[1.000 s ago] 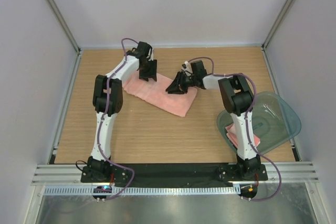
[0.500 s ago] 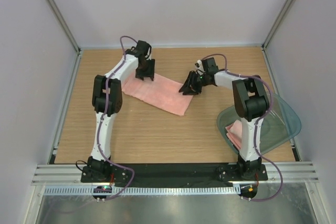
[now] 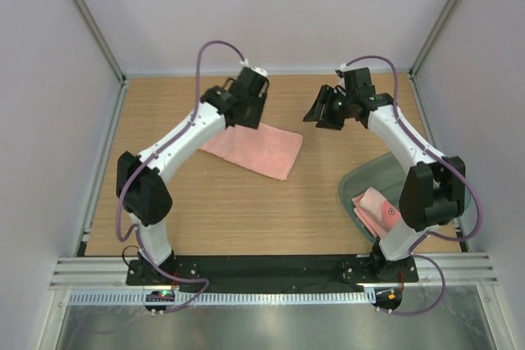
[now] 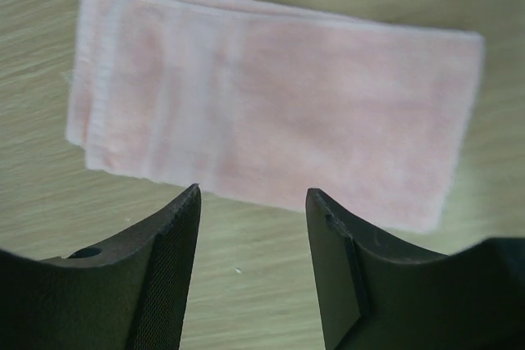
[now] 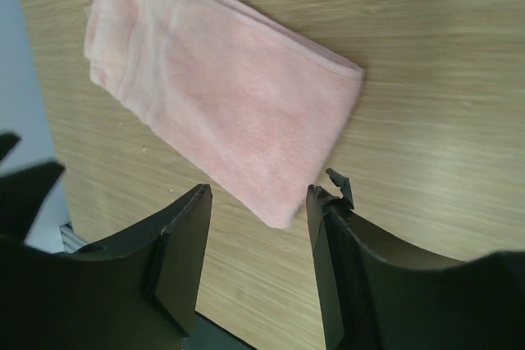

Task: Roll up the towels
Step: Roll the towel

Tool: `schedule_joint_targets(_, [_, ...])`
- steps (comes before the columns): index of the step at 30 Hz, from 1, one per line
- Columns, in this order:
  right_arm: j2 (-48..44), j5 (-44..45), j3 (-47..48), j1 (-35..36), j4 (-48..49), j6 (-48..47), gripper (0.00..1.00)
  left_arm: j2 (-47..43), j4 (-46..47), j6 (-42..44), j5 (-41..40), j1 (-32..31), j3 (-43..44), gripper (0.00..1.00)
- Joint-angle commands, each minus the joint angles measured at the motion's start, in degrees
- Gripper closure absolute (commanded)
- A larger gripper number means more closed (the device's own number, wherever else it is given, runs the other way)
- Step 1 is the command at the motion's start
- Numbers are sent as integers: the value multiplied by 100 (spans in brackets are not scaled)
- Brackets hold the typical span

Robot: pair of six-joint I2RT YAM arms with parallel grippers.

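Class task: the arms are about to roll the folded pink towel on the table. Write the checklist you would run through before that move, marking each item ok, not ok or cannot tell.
1. Left gripper open and empty: ok.
2. Right gripper open and empty: ok.
3. Folded towel lying flat on the table, nothing on it: ok.
4. Both grippers raised off the cloth: ok.
5. Folded layers lined up: not ok, they are offset at one end.
6. Second towel laid out on open table: not ok, it sits at the tub, by the right arm's base.
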Motion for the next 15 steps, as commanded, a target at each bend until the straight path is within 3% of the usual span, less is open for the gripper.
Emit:
schedule_joint_targets(1, [-674,814,-518,-356,-380,28,43,-57,-132,-314,-586,-1052,-570,45])
schedule_joint_targets(6, [-1316,939,-1063,-892,-459,55,39,267,-54,-823,-842,-2153,-799,46])
schedule_joint_targets(15, [-1616,755,-1204,-989,-723,-200,39,1463,-44,-868,-736,-2516,-211,48])
